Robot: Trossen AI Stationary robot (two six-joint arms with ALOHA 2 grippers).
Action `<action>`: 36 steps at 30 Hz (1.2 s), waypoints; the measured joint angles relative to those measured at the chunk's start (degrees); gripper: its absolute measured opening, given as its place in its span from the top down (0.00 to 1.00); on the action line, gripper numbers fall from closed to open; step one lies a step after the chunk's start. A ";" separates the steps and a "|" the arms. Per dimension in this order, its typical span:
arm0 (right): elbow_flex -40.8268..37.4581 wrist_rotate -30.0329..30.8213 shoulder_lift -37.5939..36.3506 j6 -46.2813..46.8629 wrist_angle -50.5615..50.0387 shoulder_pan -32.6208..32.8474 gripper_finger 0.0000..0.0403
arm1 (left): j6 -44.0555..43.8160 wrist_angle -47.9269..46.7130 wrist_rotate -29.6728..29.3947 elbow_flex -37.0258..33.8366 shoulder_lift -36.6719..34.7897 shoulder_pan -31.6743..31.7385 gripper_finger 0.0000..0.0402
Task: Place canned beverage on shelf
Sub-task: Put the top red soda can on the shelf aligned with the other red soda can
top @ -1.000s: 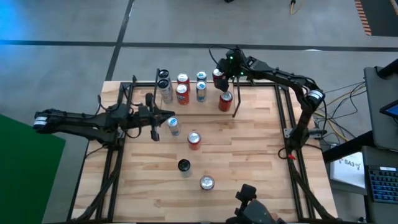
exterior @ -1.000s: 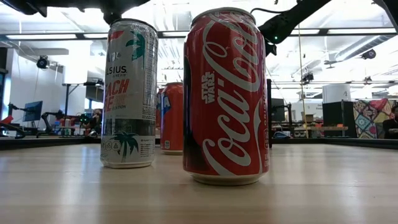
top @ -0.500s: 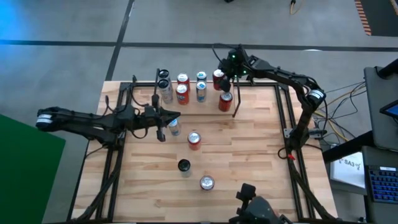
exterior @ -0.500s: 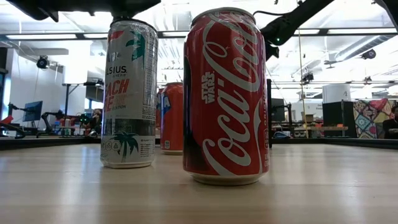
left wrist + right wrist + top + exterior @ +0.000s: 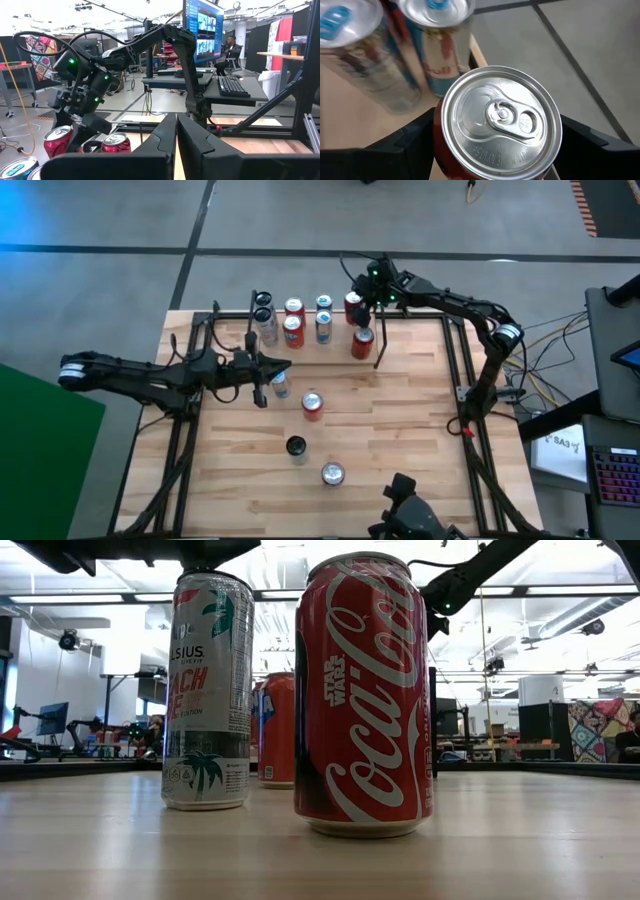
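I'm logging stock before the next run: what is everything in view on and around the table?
table: one, light wood, centre.
shelf: one, black rods with a light floor, table's far edge.
shelf cans: seven (three red, two blue, two dark-topped), on or right by the shelf.
held red can: one, at the shelf's right end.
loose cans: four (silver-blue, red, dark-topped, silver), from mid-table to the near edge.
monitor: one, lit, in the room behind.
person: one, seated by the monitor.
left gripper: jaws shut, over the silver-blue can.
right gripper: jaws on the held red can.
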 joint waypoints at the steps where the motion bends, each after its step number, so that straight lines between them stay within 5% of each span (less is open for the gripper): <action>1: 0.00 0.43 0.00 -0.02 -0.11 -0.04 0.27 | 0.17 0.04 -0.01 0.00 0.00 0.00 1.00; 36: -1.84 0.23 0.50 1.70 0.38 0.32 0.27 | 1.63 0.66 -0.07 0.07 0.08 0.00 1.00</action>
